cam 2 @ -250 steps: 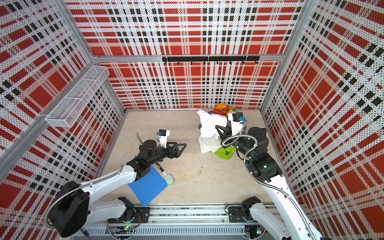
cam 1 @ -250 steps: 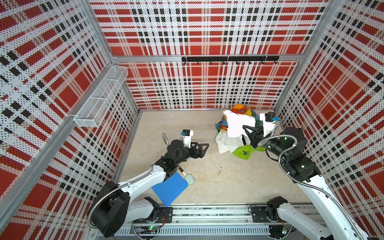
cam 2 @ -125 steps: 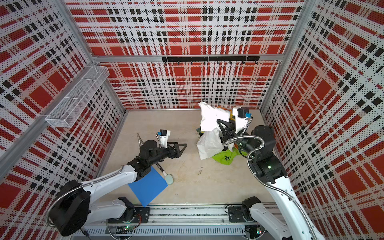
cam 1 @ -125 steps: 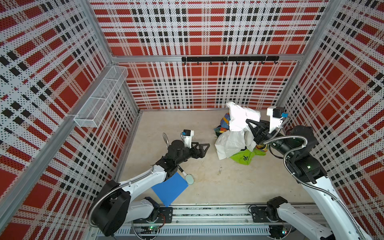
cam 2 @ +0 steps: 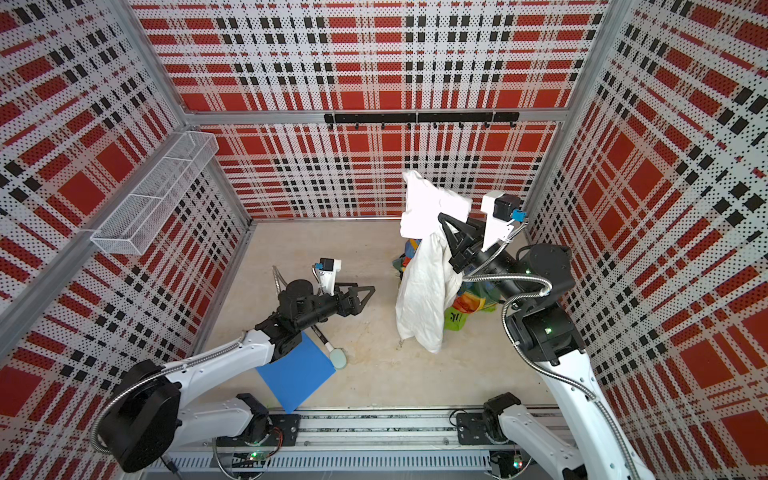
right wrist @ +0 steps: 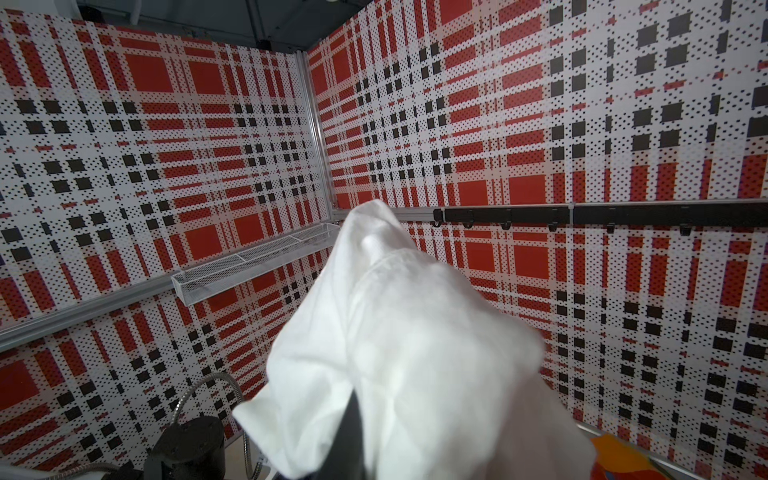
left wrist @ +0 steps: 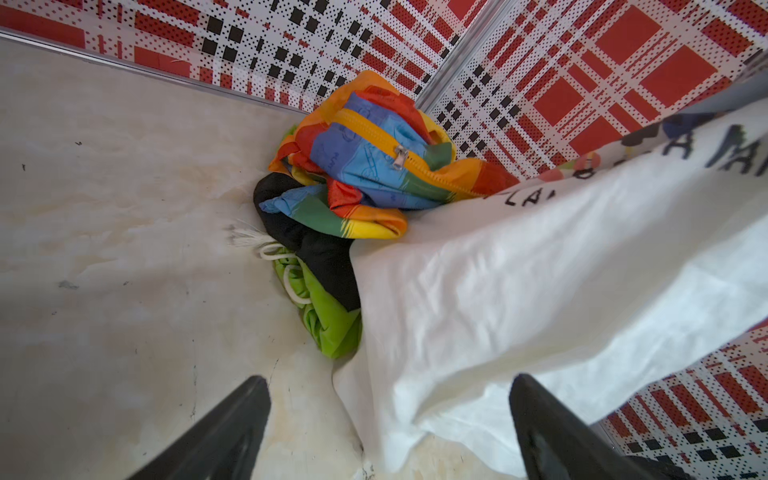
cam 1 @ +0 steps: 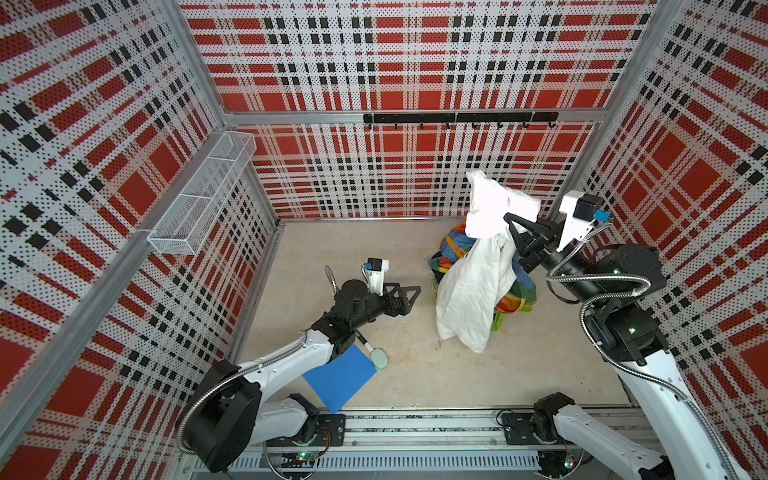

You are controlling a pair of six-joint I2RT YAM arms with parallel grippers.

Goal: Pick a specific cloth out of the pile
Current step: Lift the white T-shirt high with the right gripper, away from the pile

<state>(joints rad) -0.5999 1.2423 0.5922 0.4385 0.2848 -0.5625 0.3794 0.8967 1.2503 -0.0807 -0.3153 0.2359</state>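
Pinching the cloth [cam 1: 473, 286], right hand [cam 1: 508, 220] high above the pile [cam 1: 446, 253], left hand [cam 1: 409, 299] spread, hovering low nearby.

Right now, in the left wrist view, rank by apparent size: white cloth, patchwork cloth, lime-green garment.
1. white cloth, though nearness inflates it
2. patchwork cloth
3. lime-green garment, partly hidden

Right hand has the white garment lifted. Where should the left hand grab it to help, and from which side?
Probably the lower hem of the large white fabric garment, which hangs loose below the right hand, beside the multicoloured fabric pile. Come in level from the open left hand's side: in the left wrist view that edge sits between its fingers.
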